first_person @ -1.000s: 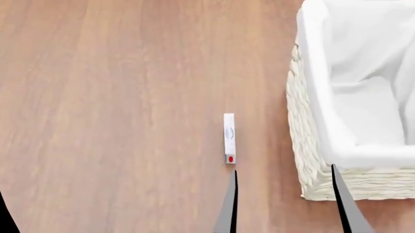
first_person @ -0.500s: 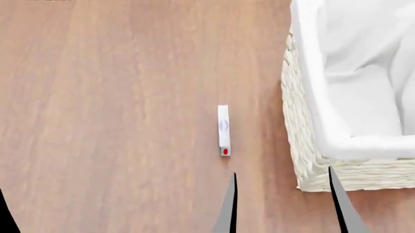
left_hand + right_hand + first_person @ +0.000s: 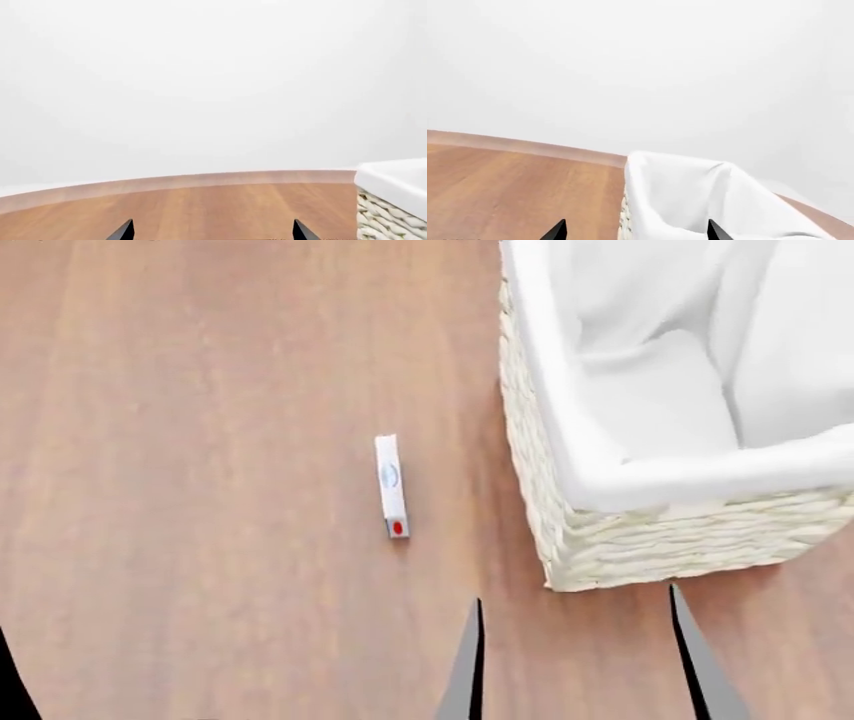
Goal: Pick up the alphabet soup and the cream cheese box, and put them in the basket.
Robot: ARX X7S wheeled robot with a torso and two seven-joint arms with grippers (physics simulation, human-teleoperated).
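cream cheese box (image 3: 391, 486): standing on a thin edge on the counter (image 3: 200, 440), red spot at the near end, blue oval facing up. Left of the basket, apart from it, no contact.
basket (image 3: 641, 540): on the counter at head view right, white liner folded over the rim; the part of the inside in view shows only cloth.
alphabet soup: not visible in any view.
right tool (image 3: 577, 660): released, fingertips spread wide, nothing between them; near the basket's front-left corner, short of the box.
left tool (image 3: 212, 231): released, tips apart over bare counter, holding nothing; basket corner at the edge of its wrist view.
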